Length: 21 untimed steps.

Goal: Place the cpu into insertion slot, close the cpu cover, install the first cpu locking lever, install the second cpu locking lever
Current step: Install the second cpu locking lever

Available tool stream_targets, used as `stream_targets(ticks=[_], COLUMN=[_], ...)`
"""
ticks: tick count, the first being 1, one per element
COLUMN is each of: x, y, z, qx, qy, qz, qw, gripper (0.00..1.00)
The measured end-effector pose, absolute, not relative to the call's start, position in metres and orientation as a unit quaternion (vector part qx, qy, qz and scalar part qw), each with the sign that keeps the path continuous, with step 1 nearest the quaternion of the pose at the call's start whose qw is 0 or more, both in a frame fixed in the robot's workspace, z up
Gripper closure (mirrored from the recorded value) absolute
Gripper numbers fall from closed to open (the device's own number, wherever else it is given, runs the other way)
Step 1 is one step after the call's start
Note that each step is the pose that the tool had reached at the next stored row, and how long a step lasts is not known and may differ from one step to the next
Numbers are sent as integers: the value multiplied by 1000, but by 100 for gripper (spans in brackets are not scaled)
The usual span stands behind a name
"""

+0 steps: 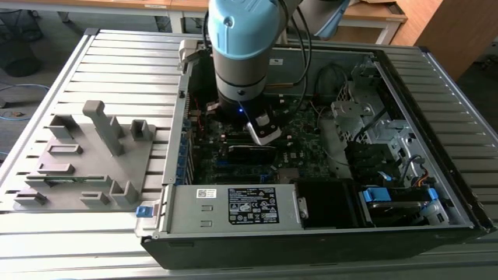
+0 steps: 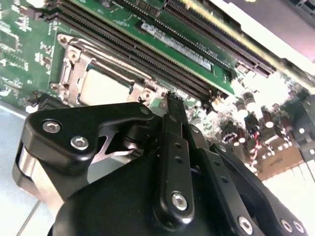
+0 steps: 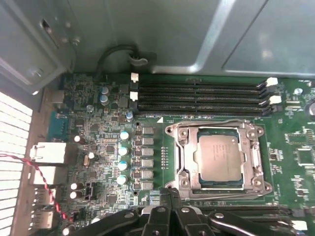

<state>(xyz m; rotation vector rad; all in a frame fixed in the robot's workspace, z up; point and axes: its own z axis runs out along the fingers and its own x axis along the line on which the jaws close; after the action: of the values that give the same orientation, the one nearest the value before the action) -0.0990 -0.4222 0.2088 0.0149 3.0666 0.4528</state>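
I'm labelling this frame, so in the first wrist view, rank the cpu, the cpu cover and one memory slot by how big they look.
1. The memory slot, the longest though thin.
2. The cpu cover, the silvery frame down around the chip.
3. The cpu, sitting inside the cover's window.

By area, slot versus cover is unsure.

Pale blue and grey robot arm with a black gripper

The arm (image 1: 242, 41) has a rounded light-blue cap over a grey cylindrical body, with a small blue light low on it. The gripper (image 2: 172, 101) is matt black: flat linkage bars joined by silver hex screws.
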Motion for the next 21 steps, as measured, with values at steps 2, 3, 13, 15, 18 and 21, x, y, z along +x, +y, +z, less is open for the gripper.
stream_targets(ticks=[2,3,13,15,18,21], x=[-99,-99,-96,-91,-82,-75], y=[-422,-422,-421,-421,-421,-419], z=[213,214,214,214,214,214], qx=[5,5,6,6,6,6], qy=[989,990,994,994,994,994], qz=[144,139,110,110,109,108], qw=[21,21,21,20,18,17], gripper=[89,89,89,89,89,89])
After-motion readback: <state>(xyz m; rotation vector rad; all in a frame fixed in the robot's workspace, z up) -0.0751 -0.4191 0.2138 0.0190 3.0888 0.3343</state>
